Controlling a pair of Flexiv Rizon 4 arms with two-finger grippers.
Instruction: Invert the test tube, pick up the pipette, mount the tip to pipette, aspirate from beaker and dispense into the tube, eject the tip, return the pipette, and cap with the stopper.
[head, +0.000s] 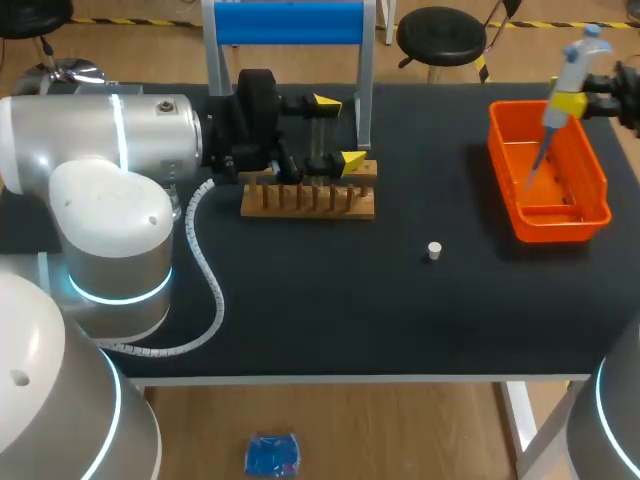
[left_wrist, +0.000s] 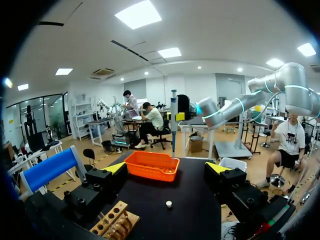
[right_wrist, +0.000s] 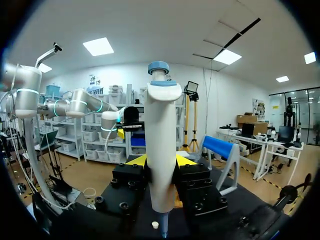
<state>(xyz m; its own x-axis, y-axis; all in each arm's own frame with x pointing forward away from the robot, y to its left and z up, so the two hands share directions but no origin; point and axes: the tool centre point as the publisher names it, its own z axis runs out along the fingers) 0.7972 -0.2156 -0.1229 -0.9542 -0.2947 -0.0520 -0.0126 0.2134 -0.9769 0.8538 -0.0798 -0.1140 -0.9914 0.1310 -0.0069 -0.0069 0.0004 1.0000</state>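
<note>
My right gripper is shut on a white pipette with a blue top and holds it upright but tilted over the orange tray. The pipette's thin lower end hangs above the tray. In the right wrist view the pipette stands between the yellow tips of the right gripper. My left gripper stands open just behind the wooden tube rack, with a clear glass piece showing by its fingers. The left gripper has nothing between its fingers. A small white stopper lies on the black table.
A blue-topped stand rises at the table's back edge behind the rack. My left arm's cable loops over the table's left part. In the left wrist view the orange tray, the stopper and the rack lie ahead of the gripper.
</note>
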